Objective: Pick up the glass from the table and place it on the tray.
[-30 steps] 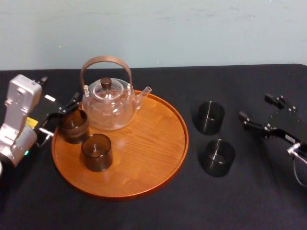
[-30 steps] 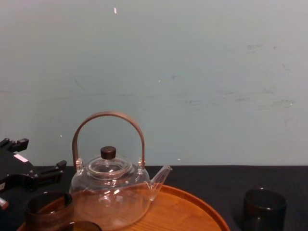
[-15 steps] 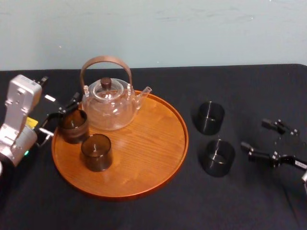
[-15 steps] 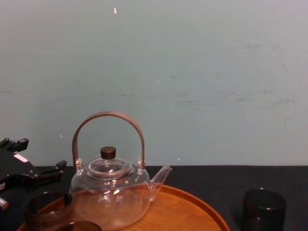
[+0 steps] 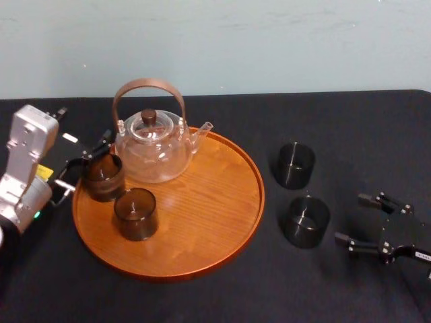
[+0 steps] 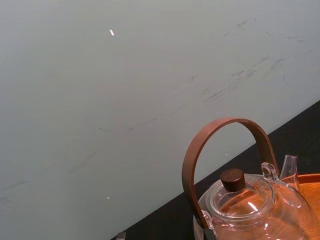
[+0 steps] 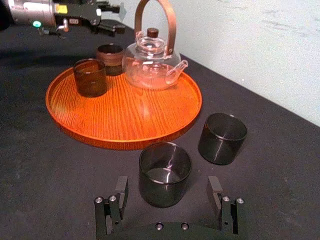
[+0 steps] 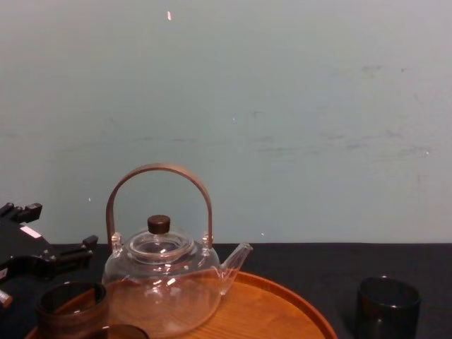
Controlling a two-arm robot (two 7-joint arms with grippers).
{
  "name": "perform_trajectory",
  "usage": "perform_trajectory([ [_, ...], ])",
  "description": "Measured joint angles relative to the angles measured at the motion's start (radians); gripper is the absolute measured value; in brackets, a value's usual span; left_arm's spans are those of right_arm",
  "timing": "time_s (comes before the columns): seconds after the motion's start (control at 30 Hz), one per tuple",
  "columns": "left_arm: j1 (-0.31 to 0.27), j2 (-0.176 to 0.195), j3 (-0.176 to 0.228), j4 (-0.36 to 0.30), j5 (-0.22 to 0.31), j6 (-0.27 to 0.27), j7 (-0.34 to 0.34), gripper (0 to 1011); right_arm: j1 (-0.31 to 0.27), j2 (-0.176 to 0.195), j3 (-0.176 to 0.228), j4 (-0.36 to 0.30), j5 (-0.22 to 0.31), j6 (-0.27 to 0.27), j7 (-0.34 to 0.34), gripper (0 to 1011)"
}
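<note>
- While the glass (image 5: 305,221) stands upright on the counter (image 5: 350,121), just beside the right rim of the tray (image 5: 202,225) and not on it, the step in hand seems to be the approach for the grasp.
- A second tumbler (image 5: 296,165) of the same kind stands near it, farther back on the counter, and the two do not touch.
- The right gripper (image 5: 351,219) is low over the counter at the right side of the glass. Its fingers (image 7: 120,197) are wide apart, wider than the glass, and hold nothing. The glass is just ahead of their tips, not yet between them.
- If the gripper goes forward off centre, one finger can push the glass, so that it slides or tips toward the tray rim or the second tumbler. A weak grip on the smooth wall can also let it slip during the lift.
- On the tray, the teapot (image 5: 153,148), a front tumbler (image 5: 135,213) and a rim tumbler (image 5: 103,176) take the back and left part. The bare wood at the right looks the safer place.
- The left gripper (image 5: 86,161) is at the tray's left rim beside the rim tumbler, fingers apart. I cannot tell if they touch it.
</note>
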Motion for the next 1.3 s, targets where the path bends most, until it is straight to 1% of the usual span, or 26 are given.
perform_trajectory([
  [0.3, 0.000, 0.000, 0.000, 0.000, 0.000, 0.000, 0.000, 1001, 0.017, -0.017, -0.013, 0.017, -0.028, 0.004, 0.008, 1002],
  [0.53, 0.000, 0.000, 0.000, 0.000, 0.000, 0.000, 0.000, 1001, 0.054, -0.048, -0.037, 0.045, -0.052, 0.032, 0.001, 1002],
  [0.57, 0.000, 0.000, 0.000, 0.000, 0.000, 0.000, 0.000, 1001, 0.054, -0.048, -0.037, 0.045, -0.052, 0.032, 0.001, 1002],
  [0.77, 0.000, 0.000, 0.000, 0.000, 0.000, 0.000, 0.000, 1001, 0.095, -0.074, -0.066, 0.072, -0.061, 0.057, 0.004, 1002],
  [0.8, 0.000, 0.000, 0.000, 0.000, 0.000, 0.000, 0.000, 1002, 0.095, -0.074, -0.066, 0.072, -0.061, 0.057, 0.004, 1002],
  [1.0, 0.000, 0.000, 0.000, 0.000, 0.000, 0.000, 0.000, 1001, 0.131, -0.090, -0.098, 0.092, -0.069, 0.074, 0.017, 1002],
  [1.3, 0.000, 0.000, 0.000, 0.000, 0.000, 0.000, 0.000, 1001, 0.167, -0.106, -0.126, 0.118, -0.074, 0.099, 0.019, 1002],
])
